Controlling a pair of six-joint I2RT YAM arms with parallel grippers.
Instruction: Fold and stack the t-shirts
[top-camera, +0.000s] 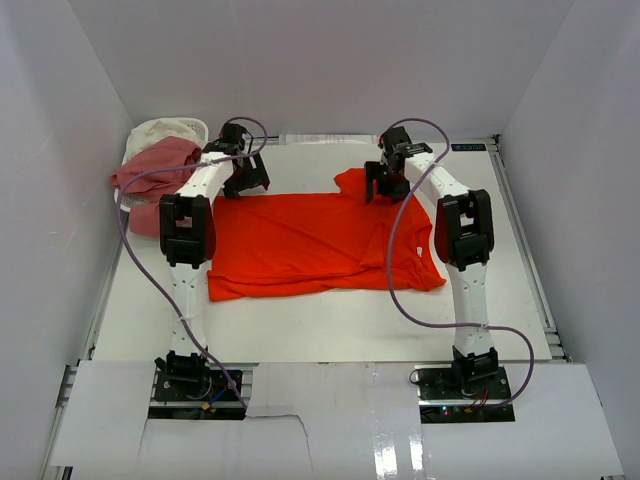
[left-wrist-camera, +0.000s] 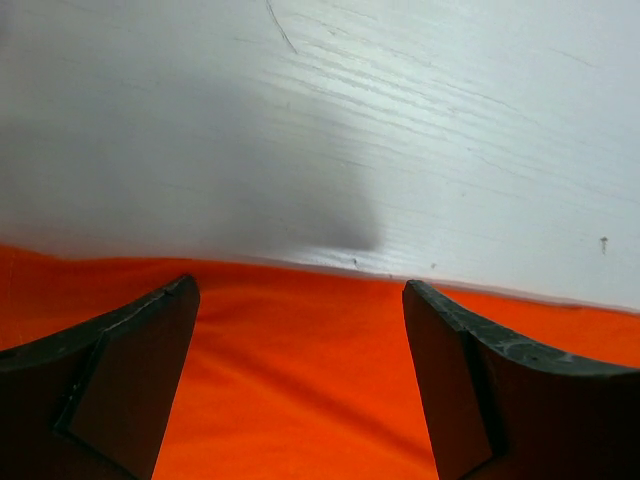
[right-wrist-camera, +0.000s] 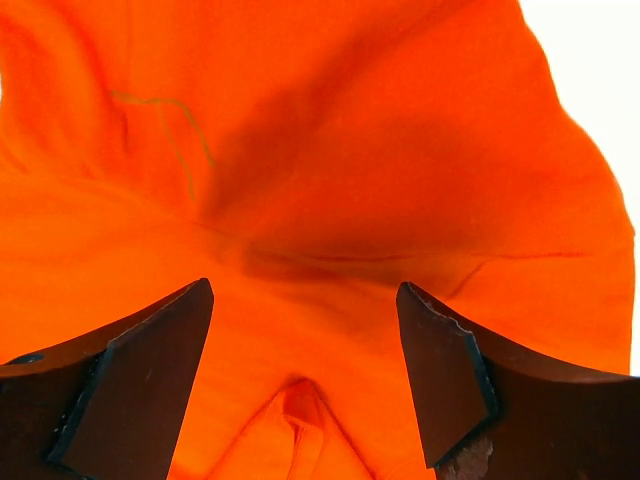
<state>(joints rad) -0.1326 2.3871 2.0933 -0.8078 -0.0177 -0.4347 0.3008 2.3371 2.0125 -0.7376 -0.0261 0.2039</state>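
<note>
The white table carries the work. Spread across its centre lies the orange-red t-shirt, mostly flat, with loose folds toward four o'clock and a raised hump of cloth at its one o'clock corner. It lies open like this, I judge, so that its far edge can be picked up and brought over for the first fold. At ten o'clock, well off the working area, the dusty pink t-shirt lies crumpled, and just behind it the cream-white t-shirt is bunched up; both seem parked there to wait their turn.

The left gripper hangs over the shirt's far hem at eleven o'clock, the right gripper over the hump at one o'clock: one at each far corner, which suits a two-handed lift.

The left fingers stand wide apart, straddling the hem with bare table beyond, and grip nothing; whether their tips touch cloth I cannot tell. The right fingers are also spread wide, orange fabric rising between them but not clamped.
</note>
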